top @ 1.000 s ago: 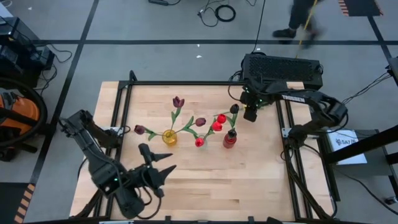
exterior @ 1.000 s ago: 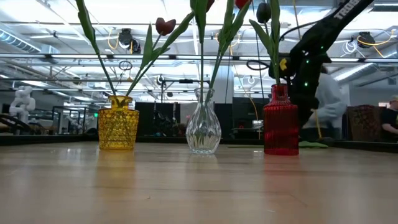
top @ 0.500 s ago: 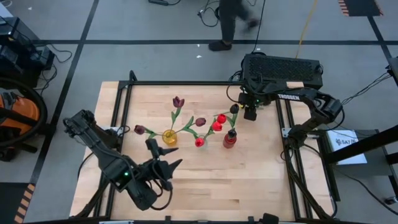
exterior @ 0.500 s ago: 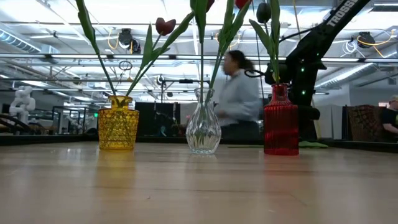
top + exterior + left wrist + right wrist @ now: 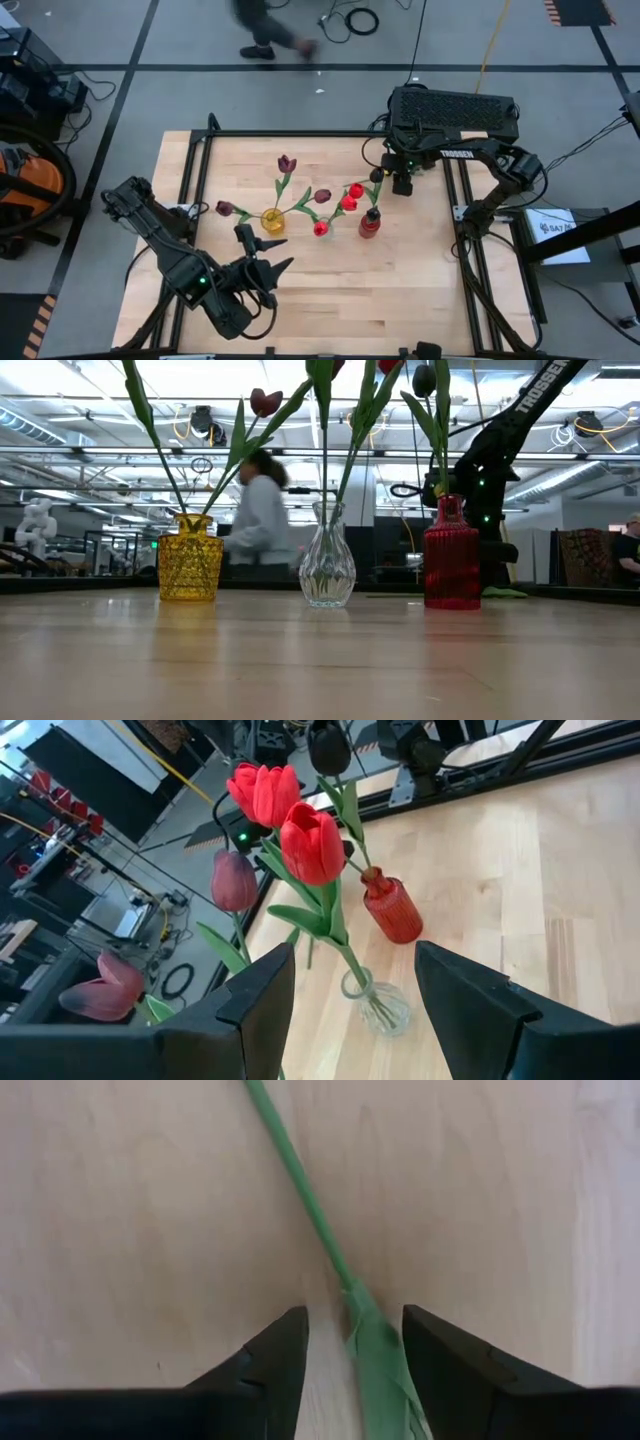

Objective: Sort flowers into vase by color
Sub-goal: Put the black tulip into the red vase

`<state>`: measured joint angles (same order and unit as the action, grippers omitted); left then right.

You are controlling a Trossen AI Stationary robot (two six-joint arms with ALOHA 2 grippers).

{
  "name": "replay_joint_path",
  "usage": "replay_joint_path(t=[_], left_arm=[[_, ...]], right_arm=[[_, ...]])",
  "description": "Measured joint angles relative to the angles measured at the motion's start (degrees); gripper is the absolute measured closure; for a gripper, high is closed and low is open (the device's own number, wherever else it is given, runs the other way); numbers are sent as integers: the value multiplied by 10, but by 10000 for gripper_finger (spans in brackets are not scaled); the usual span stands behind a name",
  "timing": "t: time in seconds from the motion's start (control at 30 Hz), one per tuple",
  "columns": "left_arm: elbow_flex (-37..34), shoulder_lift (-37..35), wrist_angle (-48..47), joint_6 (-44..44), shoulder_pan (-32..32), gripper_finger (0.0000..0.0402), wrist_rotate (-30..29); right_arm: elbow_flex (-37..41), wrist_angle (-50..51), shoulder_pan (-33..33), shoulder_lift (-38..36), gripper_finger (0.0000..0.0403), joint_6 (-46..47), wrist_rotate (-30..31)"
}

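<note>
Three vases stand in a row mid-table: a yellow vase [image 5: 272,221] with maroon tulips [image 5: 287,163], a clear vase [image 5: 320,228] with red tulips [image 5: 348,203], and a red vase [image 5: 370,225] with a near-black tulip [image 5: 377,175]. My right gripper [image 5: 402,183] hovers behind the red vase near the far edge, open [image 5: 355,1350]. A green stem [image 5: 300,1180] with a leaf runs over the wood between its fingers. My left gripper [image 5: 262,268] waits open near the near edge, facing the vases [image 5: 355,1020]. My right gripper stands with one open finger on each side of the stem's leaf [image 5: 375,1340], pointing down at the table. I cannot tell whether either finger touches the leaf.
A black frame rail [image 5: 300,133] borders the wooden table. The right arm's base sits on the right side rail. A person [image 5: 258,520] passes behind the table. Bare wood lies in front of the vases [image 5: 320,660].
My left gripper has shifted a little toward the table's right and far side, then held still. A person has walked behind the table from right to left. The vases and flowers have stayed in place.
</note>
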<state>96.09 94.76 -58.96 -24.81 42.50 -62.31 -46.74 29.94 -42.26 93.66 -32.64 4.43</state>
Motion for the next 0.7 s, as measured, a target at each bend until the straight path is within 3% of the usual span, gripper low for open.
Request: replay_joint_path(t=[0.17, 0.43, 0.7], left_arm=[[0, 0, 0, 1, 0, 188, 0], [0, 0, 0, 1, 0, 188, 0], [0, 0, 0, 0, 0, 188, 0]], right_arm=[[1, -3, 0, 5, 277, -33, -2], [1, 16, 1, 3, 392, -35, 6], [4, 49, 21, -76, 400, 29, 51]])
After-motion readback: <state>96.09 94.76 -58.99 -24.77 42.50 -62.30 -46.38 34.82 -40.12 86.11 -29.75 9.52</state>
